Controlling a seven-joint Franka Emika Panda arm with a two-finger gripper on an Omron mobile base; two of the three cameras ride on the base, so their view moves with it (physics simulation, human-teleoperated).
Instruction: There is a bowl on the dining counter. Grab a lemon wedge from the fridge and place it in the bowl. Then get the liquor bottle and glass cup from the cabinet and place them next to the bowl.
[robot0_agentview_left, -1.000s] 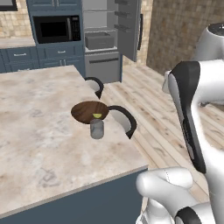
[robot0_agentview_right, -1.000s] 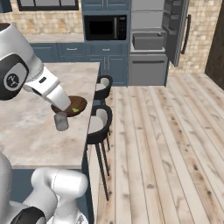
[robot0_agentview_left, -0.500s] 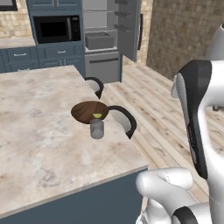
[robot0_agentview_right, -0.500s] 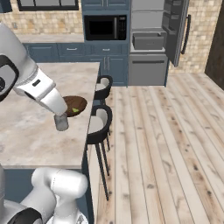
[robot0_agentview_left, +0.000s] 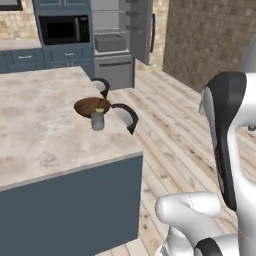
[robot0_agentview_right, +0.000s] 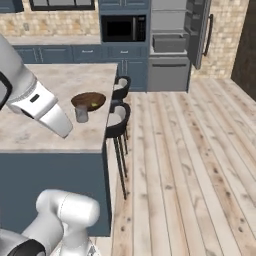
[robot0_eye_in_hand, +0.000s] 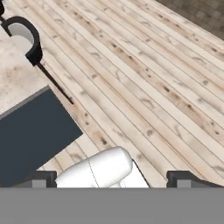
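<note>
Left base view: I am looking across the bench (robot0_agentview_left: 45, 135), its marbled top running to a corner over the dark blue base. The bowl (robot0_agentview_left: 92, 106) is sitting near the far right edge, with the lemon wedge (robot0_agentview_left: 99, 110) lying inside at its near rim. The cup (robot0_agentview_left: 97, 120) is standing upright just in front of the bowl, touching or nearly so; I cannot tell which. Two black stools (robot0_agentview_left: 126, 114) are tucked at that edge. The fridge (robot0_agentview_left: 116, 37) is standing open at the back, beside the microwave (robot0_agentview_left: 64, 30). The arm is rising at right.

Right base view: I am seeing the same bowl (robot0_agentview_right: 88, 101) and wedge (robot0_agentview_right: 94, 104), with the cup (robot0_agentview_right: 81, 113) on the near left side of the bowl. The arm's white link is crossing over the bench (robot0_agentview_right: 60, 100) at left. The fridge (robot0_agentview_right: 175, 42) door is hanging open.

Hand view: the hand (robot0_eye_in_hand: 112, 179) is pointing down at plank floor (robot0_eye_in_hand: 144, 83) beyond the bench corner (robot0_eye_in_hand: 26, 127), fingers (robot0_eye_in_hand: 41, 178) spread wide apart, gripping nothing. One stool (robot0_eye_in_hand: 26, 37) is showing at upper left.
</note>
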